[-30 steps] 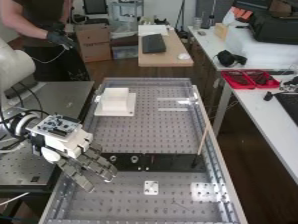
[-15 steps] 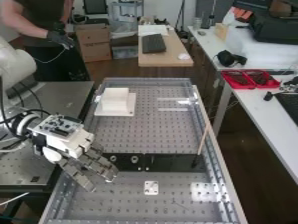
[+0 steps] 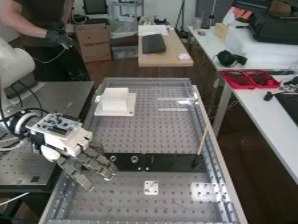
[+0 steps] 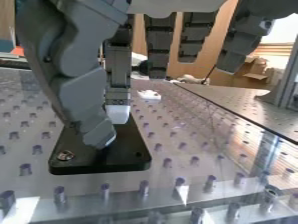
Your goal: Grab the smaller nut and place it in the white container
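Observation:
In the high view the hand (image 3: 74, 172) hangs low over the left end of the flat black bar, its fingers relaxed and pointing down. The larger nut (image 3: 113, 158) and the smaller nut stand on the bar to the right of the fingers. The wrist view has the hand (image 4: 83, 95) with its thumb reaching down over the bar and the other fingers hanging loosely apart. Just beside the thumb's tip, a screw head (image 4: 65, 155) lies near the bar's end, untouched. The white container (image 3: 115, 99) sits on a white plate farther up the bench.
The black bar (image 3: 174, 162) crosses the perforated bench. A thin stick (image 3: 203, 139) leans up from the bar's right part. A small white square piece (image 3: 151, 188) lies below the bar. Metal rails (image 3: 211, 145) edge the bench, and a red tray (image 3: 247, 80) lies on the right-hand table.

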